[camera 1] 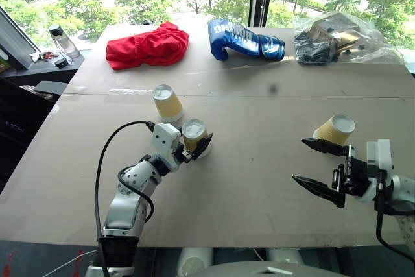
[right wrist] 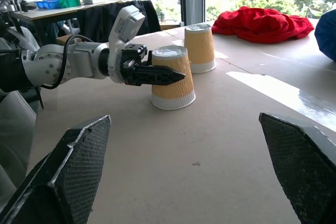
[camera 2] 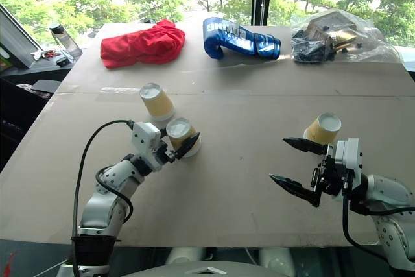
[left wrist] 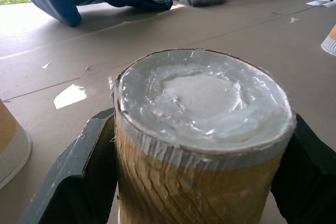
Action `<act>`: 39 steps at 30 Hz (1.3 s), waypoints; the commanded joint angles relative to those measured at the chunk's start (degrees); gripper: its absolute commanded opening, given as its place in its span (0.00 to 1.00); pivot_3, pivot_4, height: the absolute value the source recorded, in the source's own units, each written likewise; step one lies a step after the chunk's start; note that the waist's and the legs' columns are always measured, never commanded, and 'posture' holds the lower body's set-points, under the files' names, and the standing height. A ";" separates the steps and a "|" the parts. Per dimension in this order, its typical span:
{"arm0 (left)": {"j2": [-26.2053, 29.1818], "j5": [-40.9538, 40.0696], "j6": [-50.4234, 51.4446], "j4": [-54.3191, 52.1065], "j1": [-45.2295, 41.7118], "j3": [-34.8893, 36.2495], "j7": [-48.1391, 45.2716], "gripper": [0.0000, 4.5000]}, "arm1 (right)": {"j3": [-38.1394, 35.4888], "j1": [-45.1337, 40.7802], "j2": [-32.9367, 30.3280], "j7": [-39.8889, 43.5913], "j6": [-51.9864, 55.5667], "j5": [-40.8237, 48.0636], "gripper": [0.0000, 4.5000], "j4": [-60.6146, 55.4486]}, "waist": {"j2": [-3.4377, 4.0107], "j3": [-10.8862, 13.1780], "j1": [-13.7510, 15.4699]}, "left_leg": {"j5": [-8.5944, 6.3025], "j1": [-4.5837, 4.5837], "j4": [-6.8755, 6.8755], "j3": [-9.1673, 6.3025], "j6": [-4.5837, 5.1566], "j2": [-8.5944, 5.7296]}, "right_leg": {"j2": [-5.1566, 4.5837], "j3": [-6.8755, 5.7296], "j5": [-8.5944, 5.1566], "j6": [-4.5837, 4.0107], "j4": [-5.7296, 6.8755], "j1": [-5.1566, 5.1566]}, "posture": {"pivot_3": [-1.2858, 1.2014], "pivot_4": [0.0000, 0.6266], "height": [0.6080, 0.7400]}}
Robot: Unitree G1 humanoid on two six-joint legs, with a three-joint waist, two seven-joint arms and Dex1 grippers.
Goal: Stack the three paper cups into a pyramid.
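Left eye view: left fingers [camera 1: 194,147] clasp a cup [camera 1: 193,135] mid-table; right fingers [camera 1: 324,167] spread near the front edge.

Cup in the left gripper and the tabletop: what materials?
Cup: looks like paper, with mustard ribbed matte sides and a white bottom that faces up. Tabletop: probably cardboard sheets, matte brown, with a seam running across. Left gripper straddles the cup.

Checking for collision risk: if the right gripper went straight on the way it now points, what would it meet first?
Probably the yellow ribbed paper cup between the left gripper's fingers, which sits ahead across bare tabletop; depth is unclear.
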 commanded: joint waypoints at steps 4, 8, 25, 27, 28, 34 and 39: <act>0.06 -0.98 -0.72 -0.58 -1.57 0.43 -0.66 0.56 | -1.07 0.48 0.35 -0.01 -1.32 0.29 1.00 -1.30 | 0.00 0.00 0.00 | 0.00 0.00 0.02 0.01 0.00 0.00 | 0.00 0.01 0.00 0.00 0.01 0.00 | 0.52 0.24 1.00; -0.12 -1.80 0.83 0.03 -2.71 0.24 -0.96 0.56 | -1.19 0.65 0.52 -0.08 -1.53 0.06 1.00 -1.15 | 0.00 0.00 -0.01 | 0.00 0.00 0.02 0.01 0.00 0.00 | 0.00 0.01 0.00 0.00 0.01 0.00 | 0.52 0.24 1.00; -12.07 4.89 -0.42 30.16 -33.33 -10.22 -4.32 0.56 | -6.40 -2.02 4.11 -16.41 1.74 -1.86 1.00 -0.20 | -0.12 0.10 -0.42 | 0.01 -0.64 0.50 -0.20 -0.01 -0.16 | 0.23 -0.07 0.05 0.16 0.25 -0.47 | 0.52 0.24 1.00; -12.69 6.01 -1.70 32.80 -34.60 -10.35 -4.00 0.56 | -6.77 -2.46 4.30 -18.41 2.59 -1.52 1.00 -1.00 | -0.13 0.10 -0.37 | 0.02 -0.80 0.47 -0.17 -0.02 -0.10 | 0.30 -0.02 0.04 0.17 0.39 -0.73 | 0.52 0.24 1.00; -12.78 6.54 -2.31 33.67 -34.95 -10.34 -3.78 0.56 | -6.84 -2.59 4.38 -19.14 2.85 -1.47 1.00 -1.29 | -0.13 0.10 -0.37 | 0.02 -0.84 0.45 -0.17 -0.02 -0.09 | 0.32 0.00 0.04 0.16 0.41 -0.79 | 0.52 0.24 1.00; -11.91 8.50 -5.20 35.53 -34.50 -9.64 -2.89 0.56 | -5.94 -1.46 5.37 -20.71 3.51 -1.06 1.00 -2.77 | -0.13 0.10 -0.12 | 0.02 -0.84 0.47 -0.06 -0.01 -0.10 | 0.29 0.10 0.04 0.17 0.39 -0.78 | 0.52 0.24 1.00; -11.46 7.76 -4.74 33.21 -33.34 -9.19 -3.98 0.98 | -5.89 -0.60 5.68 -19.81 3.34 -0.43 1.00 -3.18 | -0.13 0.10 0.03 | 0.02 -0.84 0.47 -0.06 -0.01 -0.11 | 0.28 0.09 0.04 0.17 0.40 -0.79 | 0.52 0.24 1.00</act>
